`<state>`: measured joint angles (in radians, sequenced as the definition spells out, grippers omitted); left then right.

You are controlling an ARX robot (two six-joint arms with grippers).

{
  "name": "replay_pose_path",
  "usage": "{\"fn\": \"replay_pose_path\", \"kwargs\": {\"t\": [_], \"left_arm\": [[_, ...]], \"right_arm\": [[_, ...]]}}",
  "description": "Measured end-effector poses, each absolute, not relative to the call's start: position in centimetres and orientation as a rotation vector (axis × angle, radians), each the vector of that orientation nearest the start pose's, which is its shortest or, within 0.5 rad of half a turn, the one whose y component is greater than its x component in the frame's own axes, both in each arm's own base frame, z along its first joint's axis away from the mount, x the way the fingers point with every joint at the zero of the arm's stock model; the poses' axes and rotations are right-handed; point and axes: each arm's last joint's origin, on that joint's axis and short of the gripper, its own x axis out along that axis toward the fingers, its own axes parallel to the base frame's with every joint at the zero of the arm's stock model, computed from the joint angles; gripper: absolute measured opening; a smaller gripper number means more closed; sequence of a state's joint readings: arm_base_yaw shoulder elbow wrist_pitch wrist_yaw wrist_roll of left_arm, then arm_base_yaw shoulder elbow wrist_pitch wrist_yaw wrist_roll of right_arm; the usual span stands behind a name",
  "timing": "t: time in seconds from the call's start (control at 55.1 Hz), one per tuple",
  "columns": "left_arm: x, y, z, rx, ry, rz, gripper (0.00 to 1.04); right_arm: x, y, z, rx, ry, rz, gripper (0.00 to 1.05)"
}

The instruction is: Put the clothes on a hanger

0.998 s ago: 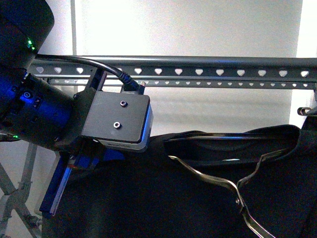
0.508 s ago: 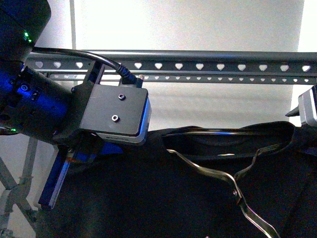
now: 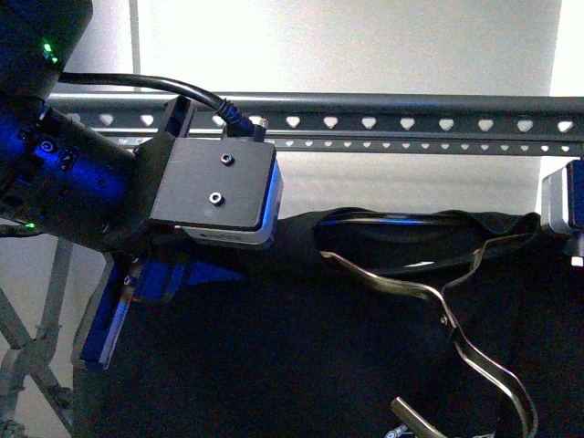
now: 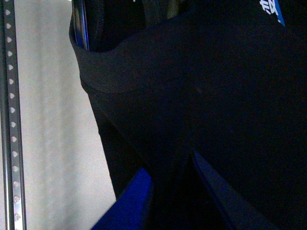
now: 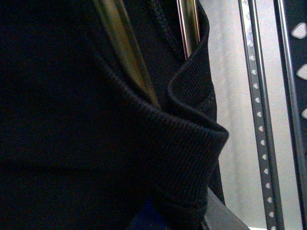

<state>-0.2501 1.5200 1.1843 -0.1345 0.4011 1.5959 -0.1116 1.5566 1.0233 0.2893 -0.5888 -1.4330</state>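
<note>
The clothes (image 3: pixel 301 356), a black T-shirt, hang stretched between my grippers just below the hanger's rail (image 3: pixel 411 108), a dark grey bar with heart-shaped holes. My left gripper (image 3: pixel 123 306), with blue fingers, is shut on the shirt's left shoulder. In the left wrist view it (image 4: pixel 172 194) pinches black cloth (image 4: pixel 216 96) with a bit of blue and white print (image 4: pixel 271 8). My right gripper (image 5: pixel 177 215) is shut on the ribbed collar fold (image 5: pixel 192 143). Only its wrist (image 3: pixel 564 203) shows in the front view.
A thin bent-wire hanger (image 3: pixel 429 297) sits inside the shirt's neck opening and also shows in the right wrist view (image 5: pixel 124 52). The rack's crossed legs (image 3: pixel 32 356) stand at lower left. A second punched rail (image 3: pixel 438 146) runs behind. The rail shows in both wrist views (image 4: pixel 9 120) (image 5: pixel 259 120).
The shirt's collar has risen a little toward the rail. My right wrist has come into view at the right edge. More of the wire hanger shows low down.
</note>
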Motion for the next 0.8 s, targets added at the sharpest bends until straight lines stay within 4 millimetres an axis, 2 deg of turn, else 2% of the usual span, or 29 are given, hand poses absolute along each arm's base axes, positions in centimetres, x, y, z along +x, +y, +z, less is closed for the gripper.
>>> {"fn": "replay_pose_path", "kwargs": {"t": [0.054,0.29,0.345,0.436,0.508,0.599,0.781,0.799], "left_arm": [[32.8,-9.6,30.0,1.467,-0.138,-0.87,0.38],[32.8,-9.6,30.0,1.466,-0.139,-0.87,0.65],[32.8,-9.6,30.0,1.466,-0.139,-0.87,0.72],[32.8,-9.6,30.0,1.466,-0.139,-0.87,0.9],[32.8,-9.6,30.0,1.467,-0.139,-0.871,0.98],[32.8,-9.6,30.0,1.467,-0.139,-0.871,0.98],[32.8,-9.6,30.0,1.467,-0.14,-0.87,0.98],[32.9,-9.6,30.0,1.421,-0.162,-0.871,0.98]], "right_arm": [[34.3,-2.7,26.9,-1.3,-0.131,0.558,0.04],[32.8,-4.2,25.7,-1.235,-0.031,0.602,0.04],[32.3,-4.7,25.3,-1.21,0.012,0.62,0.04],[31.0,-5.7,24.4,-1.124,0.14,0.677,0.04],[30.4,-6.3,23.8,-1.071,0.217,0.704,0.04],[29.3,-7.4,22.9,-0.971,0.333,0.738,0.04],[27.8,-9.5,22.8,-0.754,0.351,0.699,0.04],[27.6,-9.6,22.9,-0.728,0.358,0.694,0.04]]}}
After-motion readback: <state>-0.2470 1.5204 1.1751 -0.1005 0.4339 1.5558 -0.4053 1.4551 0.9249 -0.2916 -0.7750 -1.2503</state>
